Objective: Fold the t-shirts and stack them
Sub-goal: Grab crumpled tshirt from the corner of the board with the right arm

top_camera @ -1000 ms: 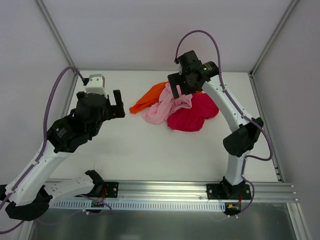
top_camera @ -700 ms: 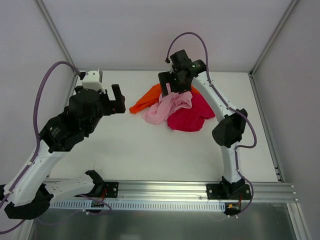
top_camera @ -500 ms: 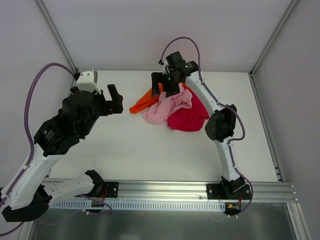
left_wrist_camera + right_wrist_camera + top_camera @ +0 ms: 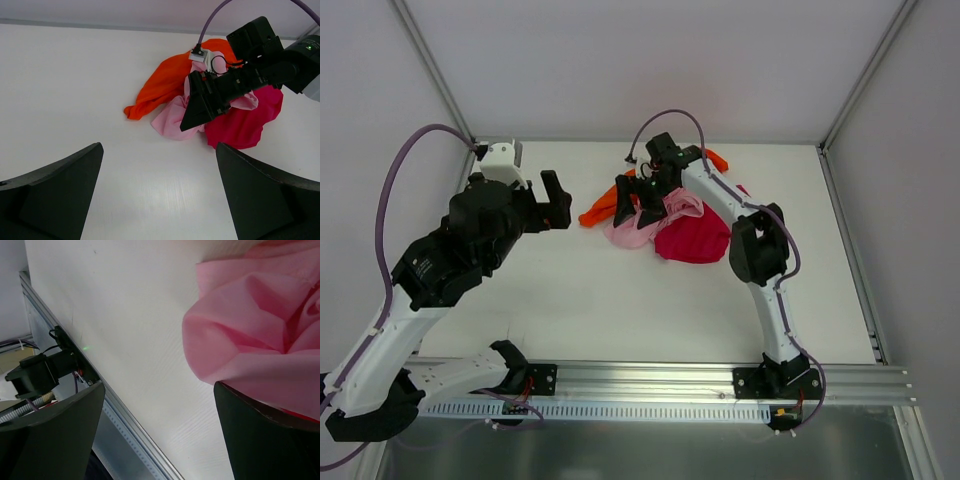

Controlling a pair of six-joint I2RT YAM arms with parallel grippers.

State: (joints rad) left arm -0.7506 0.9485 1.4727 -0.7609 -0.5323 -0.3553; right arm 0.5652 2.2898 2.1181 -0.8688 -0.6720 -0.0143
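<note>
Three t-shirts lie crumpled in one heap at the back middle of the table: the orange t-shirt, the light pink t-shirt and the crimson-red t-shirt. The heap also shows in the left wrist view, with the orange, the pink and the red. My right gripper is open, low over the left part of the heap, with nothing between its fingers. The pink t-shirt fills the upper right of its view, against the right finger. My left gripper is open and empty, left of the heap and above the table.
The white table has an aluminium rail along its near edge, where both arm bases are bolted. White walls and metal frame posts close in the back and sides.
My right gripper has swung left and down from above the heap's back to its left part. My left gripper has risen a little and turned towards the heap. The shirts have barely shifted.
</note>
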